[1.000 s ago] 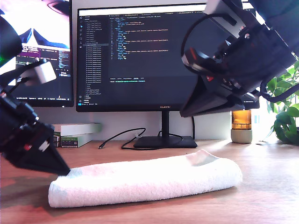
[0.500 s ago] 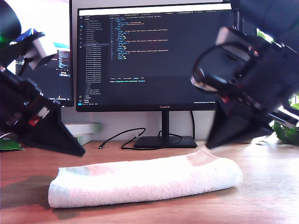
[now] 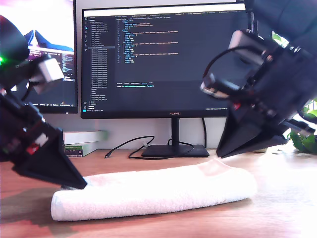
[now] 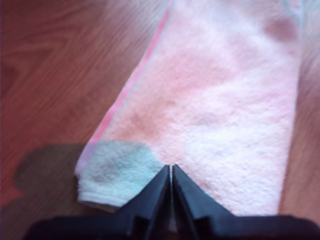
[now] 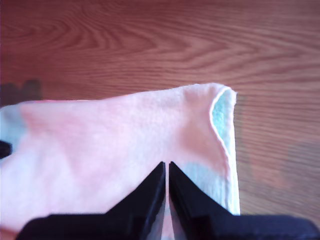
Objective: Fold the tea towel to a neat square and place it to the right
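Observation:
The tea towel (image 3: pixel 158 191) lies folded into a long thick strip across the wooden desk, pale pink and white with mint patches. My first gripper (image 3: pixel 81 187) is shut, and its tip rests on the towel's end at the exterior view's left. In the first wrist view the closed tips (image 4: pixel 171 167) sit beside a mint corner of the towel (image 4: pixel 220 110). My second gripper (image 3: pixel 219 155) is also shut and hovers just above the towel's end at the exterior view's right. Its wrist view shows the shut tips (image 5: pixel 166 163) over the pink towel (image 5: pixel 110 135), close to a folded mint edge.
A dark monitor (image 3: pixel 163 59) stands behind the towel, its base (image 3: pixel 173 150) and a black cable (image 3: pixel 126 146) on the desk. A second screen (image 3: pixel 49 54) and stacked boxes (image 3: pixel 81 141) are at the exterior view's back left. A plant (image 3: pixel 307 139) is at its right edge.
My first gripper rose off the towel's end, then came back down onto it. My second gripper dropped from high in front of the monitor to just above the towel's other end.

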`<state>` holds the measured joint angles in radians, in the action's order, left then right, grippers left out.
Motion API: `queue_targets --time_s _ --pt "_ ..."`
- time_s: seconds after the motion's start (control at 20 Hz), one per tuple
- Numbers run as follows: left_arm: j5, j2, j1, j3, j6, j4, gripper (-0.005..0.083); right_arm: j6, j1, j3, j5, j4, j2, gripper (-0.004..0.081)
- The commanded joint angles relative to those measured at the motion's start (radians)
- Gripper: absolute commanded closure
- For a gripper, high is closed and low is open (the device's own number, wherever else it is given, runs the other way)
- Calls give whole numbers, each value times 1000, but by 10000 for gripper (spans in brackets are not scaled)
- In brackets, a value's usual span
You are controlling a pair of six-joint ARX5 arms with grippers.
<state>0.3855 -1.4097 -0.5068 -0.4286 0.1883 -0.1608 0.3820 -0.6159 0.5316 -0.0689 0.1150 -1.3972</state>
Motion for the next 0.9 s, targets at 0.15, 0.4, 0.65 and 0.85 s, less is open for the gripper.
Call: queue_targets --time_s 0.15,0.4,0.65,0.85 --pt "9 -83 0 2 6 -5 793 11 34 11 0 7 -111 781" --pt "52 -90 -31 2 -18 44 793 -61 85 34 -32 7 -191 781" --pt "61 -90 -108 2 -96 94 793 -181 144 131 -118 -12 -262 781" --pt "63 -90 -210 2 -112 100 793 -253 147 257 -178 -88 -357 781"
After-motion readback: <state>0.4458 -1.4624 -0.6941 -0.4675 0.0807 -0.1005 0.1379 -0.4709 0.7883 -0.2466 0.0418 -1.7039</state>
